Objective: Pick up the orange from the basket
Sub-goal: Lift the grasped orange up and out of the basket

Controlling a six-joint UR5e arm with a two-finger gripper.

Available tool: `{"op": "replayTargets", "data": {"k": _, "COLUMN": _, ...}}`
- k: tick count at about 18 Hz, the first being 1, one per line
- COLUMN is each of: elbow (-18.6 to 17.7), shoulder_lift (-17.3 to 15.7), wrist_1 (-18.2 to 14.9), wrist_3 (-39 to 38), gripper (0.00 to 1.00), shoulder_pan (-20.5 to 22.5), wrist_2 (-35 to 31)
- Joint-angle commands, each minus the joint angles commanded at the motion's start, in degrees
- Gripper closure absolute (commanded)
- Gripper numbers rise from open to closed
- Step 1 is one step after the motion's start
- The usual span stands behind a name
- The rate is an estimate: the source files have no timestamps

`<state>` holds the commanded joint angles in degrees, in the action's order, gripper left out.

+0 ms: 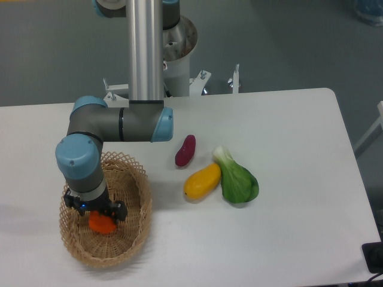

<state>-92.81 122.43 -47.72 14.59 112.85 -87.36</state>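
The tan wicker basket [136,197] stands at the table's left front. The orange [103,224] lies on the basket's bottom, with only its lower part showing. My gripper [99,216] points straight down into the basket, right over the orange and against its top. The black gripper body and the blue-grey wrist above it cover the fingers, so their spacing around the orange is hidden.
To the right of the basket lie a purple sweet potato [185,150], a yellow mango-like fruit [202,182] and a green bok choy [237,179]. The arm's horizontal link [119,124] hangs over the basket's far rim. The robot's base column [146,48] stands at the back.
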Motion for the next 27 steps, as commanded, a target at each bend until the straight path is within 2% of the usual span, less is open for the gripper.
{"op": "replayTargets", "data": {"k": 6, "elbow": 0.0, "shoulder_lift": -0.53, "wrist_1": 0.0, "wrist_3": 0.44, "gripper": 0.37, "shoulder_pan": 0.0, "wrist_2": -0.35}}
{"op": "replayTargets", "data": {"k": 9, "elbow": 0.17, "shoulder_lift": -1.67, "wrist_1": -0.09, "wrist_3": 0.79, "gripper": 0.37, "shoulder_pan": 0.0, "wrist_2": -0.27}}
{"op": "replayTargets", "data": {"k": 12, "elbow": 1.57, "shoulder_lift": -4.56, "wrist_1": -0.87, "wrist_3": 2.54, "gripper": 0.36, "shoulder_pan": 0.61, "wrist_2": -0.27}}
{"op": "replayTargets", "data": {"k": 14, "elbow": 2.9, "shoulder_lift": -7.55, "wrist_1": -2.45, "wrist_3": 5.17, "gripper": 0.36, "shoulder_pan": 3.06, "wrist_2": 0.09}}
{"op": "replayTargets", "data": {"k": 19, "elbow": 3.69, "shoulder_lift": -11.16, "wrist_1": -6.32, "wrist_3": 14.4, "gripper": 0.36, "shoulder_pan": 7.81, "wrist_2": 0.26}}
{"op": "replayTargets", "data": {"k": 25, "elbow": 4.48, "shoulder_lift": -13.27, "wrist_1": -6.85, "wrist_3": 26.09, "gripper": 0.36, "shoulder_pan": 15.81, "wrist_2": 2.02}}
{"op": "replayTargets", "data": {"k": 27, "elbow": 4.39, "shoulder_lift": -13.27, "wrist_1": -8.25, "wrist_3": 30.21, "gripper": 0.36, "shoulder_pan": 18.09, "wrist_2": 2.02}}
